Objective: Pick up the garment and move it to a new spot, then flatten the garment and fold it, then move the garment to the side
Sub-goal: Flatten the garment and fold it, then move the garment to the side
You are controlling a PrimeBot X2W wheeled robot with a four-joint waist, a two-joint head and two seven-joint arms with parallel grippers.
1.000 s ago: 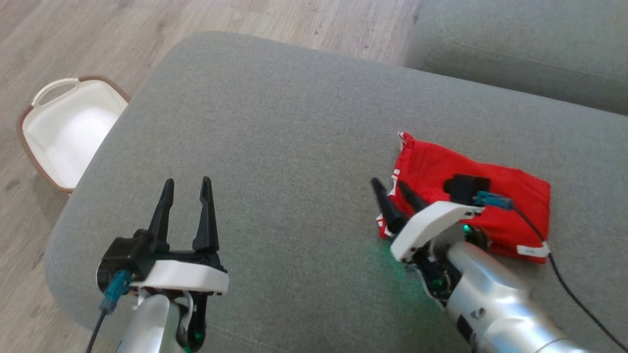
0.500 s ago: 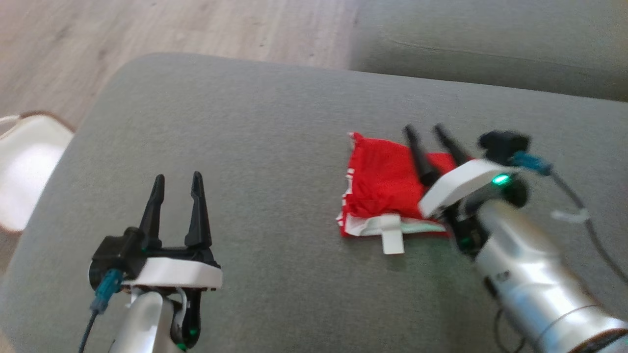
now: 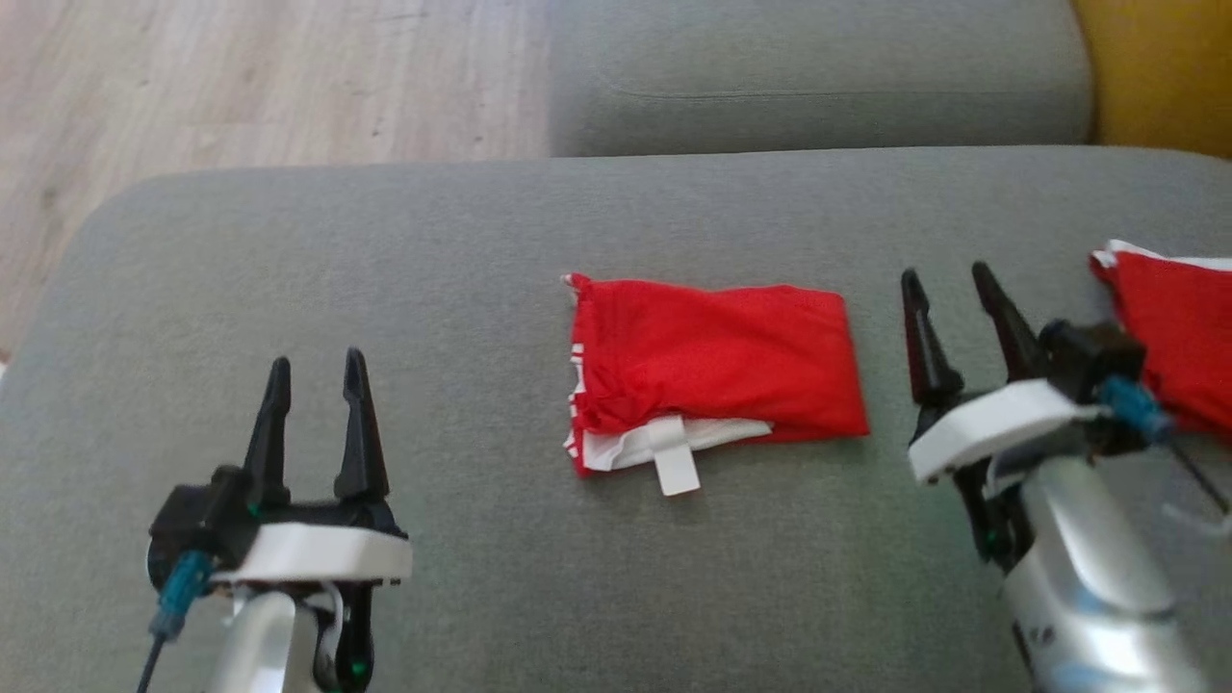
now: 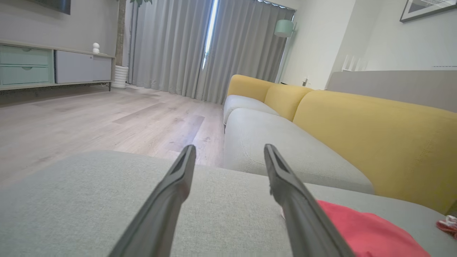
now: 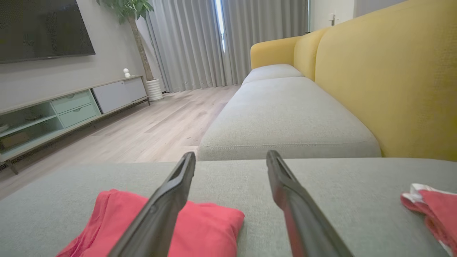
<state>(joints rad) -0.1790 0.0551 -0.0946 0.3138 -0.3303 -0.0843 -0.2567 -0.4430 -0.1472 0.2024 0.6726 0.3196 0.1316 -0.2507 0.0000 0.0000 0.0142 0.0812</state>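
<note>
— Head view first: what is seen on the sofa seat (image 3: 462, 241)?

— A folded red garment (image 3: 712, 361) is seen lying flat near the middle of the grey seat. A white tag (image 3: 672, 464) sticks out at its near edge. It is touched by neither gripper.

— How are the grippers placed?

— The left gripper (image 3: 316, 358) is held at the lower left, well apart from the garment, its fingers spread with nothing between them. The right gripper (image 3: 945, 269) is found near the garment's right edge, its fingers likewise parted and holding nothing. A second red cloth (image 3: 1169, 327) is cut off by the picture's right edge, beyond the right wrist.

— Left wrist view?

— The left gripper (image 4: 228, 147) is shown with its fingers apart, and grey seat is seen between them. The garment (image 4: 371, 232) is seen at the lower right, partly hidden by one finger. A yellow backrest (image 4: 375, 132), a wooden floor (image 4: 89, 117) and grey curtains (image 4: 200, 46) are seen beyond.

— Right wrist view?

— The right gripper (image 5: 231, 154) is also shown parted, clamped on nothing. The garment (image 5: 203, 225) lies at the lower left, partly covered by one finger. The second red cloth (image 5: 435, 207), edged in white, is seen at the right edge, well apart from the garment. A television (image 5: 39, 28) is mounted above a low cabinet (image 5: 71, 103).
</note>
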